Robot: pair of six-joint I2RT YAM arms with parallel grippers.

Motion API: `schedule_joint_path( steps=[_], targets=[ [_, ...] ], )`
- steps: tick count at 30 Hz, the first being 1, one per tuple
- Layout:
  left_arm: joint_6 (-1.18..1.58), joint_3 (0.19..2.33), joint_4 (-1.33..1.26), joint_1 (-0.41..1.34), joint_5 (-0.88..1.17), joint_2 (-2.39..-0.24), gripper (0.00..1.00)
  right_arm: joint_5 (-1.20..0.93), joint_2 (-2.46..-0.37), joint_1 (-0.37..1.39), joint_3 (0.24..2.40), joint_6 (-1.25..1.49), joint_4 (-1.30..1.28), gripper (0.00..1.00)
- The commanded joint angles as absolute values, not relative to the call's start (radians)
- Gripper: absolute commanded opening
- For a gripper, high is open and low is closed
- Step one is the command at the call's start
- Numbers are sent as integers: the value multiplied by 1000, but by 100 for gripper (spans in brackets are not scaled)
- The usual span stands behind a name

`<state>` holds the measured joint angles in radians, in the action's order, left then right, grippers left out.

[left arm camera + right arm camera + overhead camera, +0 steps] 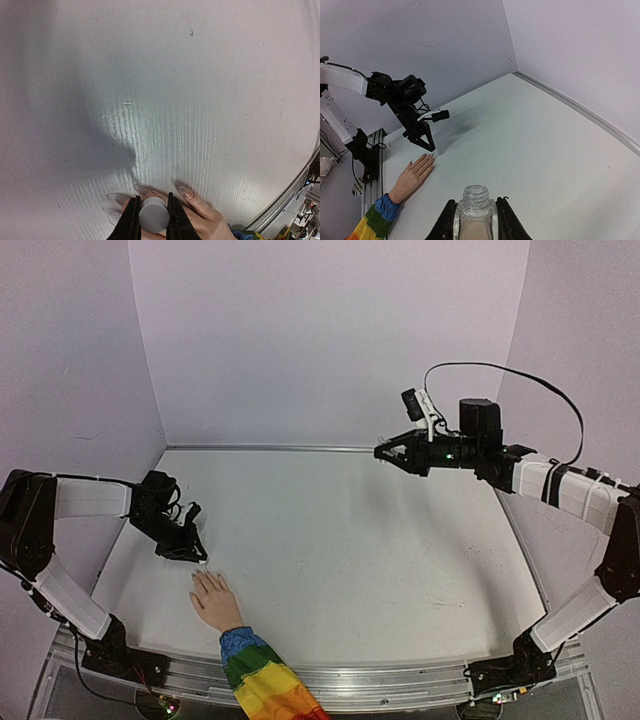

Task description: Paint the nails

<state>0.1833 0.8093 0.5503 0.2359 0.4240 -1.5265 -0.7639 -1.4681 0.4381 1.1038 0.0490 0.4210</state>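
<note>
The skin-coloured mannequin hand [214, 601] with a rainbow sleeve [262, 683] lies palm down near the table's front left. Its pale nails [186, 192] show in the left wrist view, just beyond and beside the jaws. My left gripper [192, 553] is low over the fingertips and shut on the white bottle cap [153, 216]; any brush under the cap is hidden. My right gripper [384, 453] is held high at the back right, shut on the open clear bottle [476, 212], whose threaded neck points away from the wrist. The hand [414, 173] and left gripper [426, 141] also show in the right wrist view.
White table [350, 550] with pale walls behind and at both sides. A metal rail [400, 680] runs along the near edge, where both arm bases stand. The right arm's black cable [540, 380] loops above it.
</note>
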Motion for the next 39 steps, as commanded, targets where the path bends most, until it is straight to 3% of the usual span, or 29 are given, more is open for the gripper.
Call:
schedule_joint_path(
  steps=[1, 39],
  targets=[
    [176, 839, 557, 238, 414, -1528, 0, -801, -1463, 435, 1118, 57, 489, 0],
    [189, 865, 530, 237, 384, -1538, 0, -819, -1485, 434, 1120, 75, 506, 0]
  ],
)
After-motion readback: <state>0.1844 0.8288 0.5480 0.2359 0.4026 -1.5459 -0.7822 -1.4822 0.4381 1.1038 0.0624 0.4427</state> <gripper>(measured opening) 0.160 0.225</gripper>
